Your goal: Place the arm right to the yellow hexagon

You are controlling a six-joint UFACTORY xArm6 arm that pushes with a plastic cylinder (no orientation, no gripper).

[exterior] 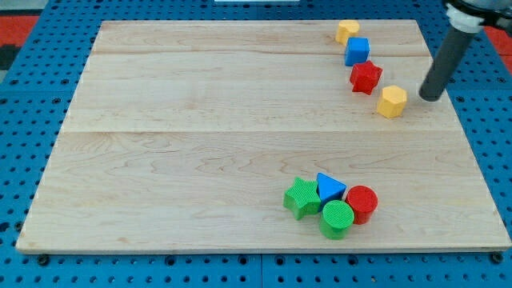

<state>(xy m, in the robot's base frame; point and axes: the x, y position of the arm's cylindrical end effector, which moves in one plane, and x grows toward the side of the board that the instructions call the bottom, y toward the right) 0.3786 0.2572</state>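
A: Where is the yellow hexagon (392, 102)?

B: On the desk (200, 160), close to its right edge, in the upper part. It ends a short line of four blocks that runs down from the desk's top edge: another yellow block (347, 31) nearest that edge, its shape unclear to me, then a blue cube (358, 51), a red star-like block (366, 77), then the hexagon.

A: And my tip (430, 96)?

B: It sits just beside the hexagon, towards the desk's right edge, with a narrow strip of bare wood between them, so apart, not touching. The dark rod rises from it to the top right corner.

A: What of the claw: apart, together, clamped?

B: No claw shows; the arm ends in the plain rod, so I cannot tell any such state.

A: Anything else?

B: A tight cluster near the bottom edge, right of centre: a green star (302, 198), a blue triangle (329, 187), a green cylinder (337, 218) and a red cylinder (362, 202), touching or nearly so
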